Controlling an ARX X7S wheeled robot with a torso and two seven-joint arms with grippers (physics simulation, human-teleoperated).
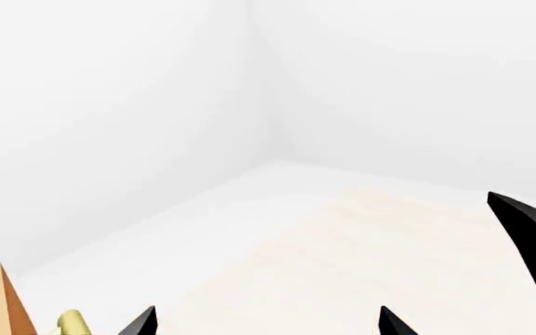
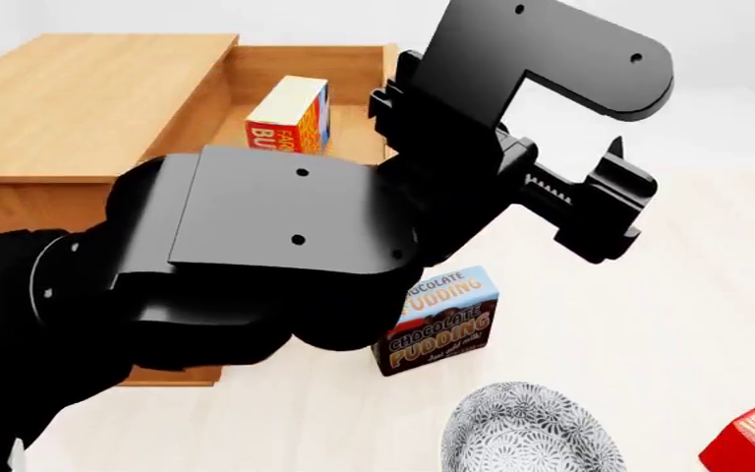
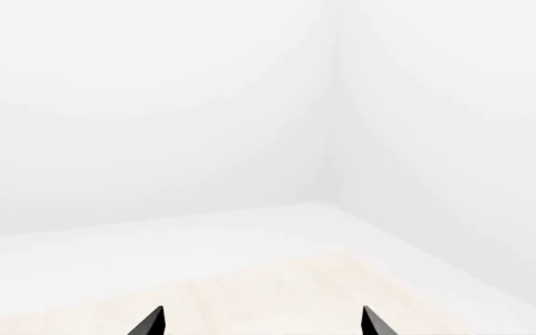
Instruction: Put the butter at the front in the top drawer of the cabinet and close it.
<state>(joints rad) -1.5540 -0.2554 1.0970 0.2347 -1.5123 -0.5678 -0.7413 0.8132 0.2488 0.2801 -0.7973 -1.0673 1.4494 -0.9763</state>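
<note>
Butter (image 2: 288,116) sits in the open top drawer (image 2: 351,61) upper left, both tools (image 1: 268,322) (image 3: 262,321) spread wide, holding nothing.

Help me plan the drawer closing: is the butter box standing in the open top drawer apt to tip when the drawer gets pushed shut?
Probably somewhat. The butter box stands upright on a narrow end inside the top drawer, so a sharp shove could topple it. It looks like a stiff, light carton, so a fall should not harm it, and the drawer walls would likely contain it.
</note>
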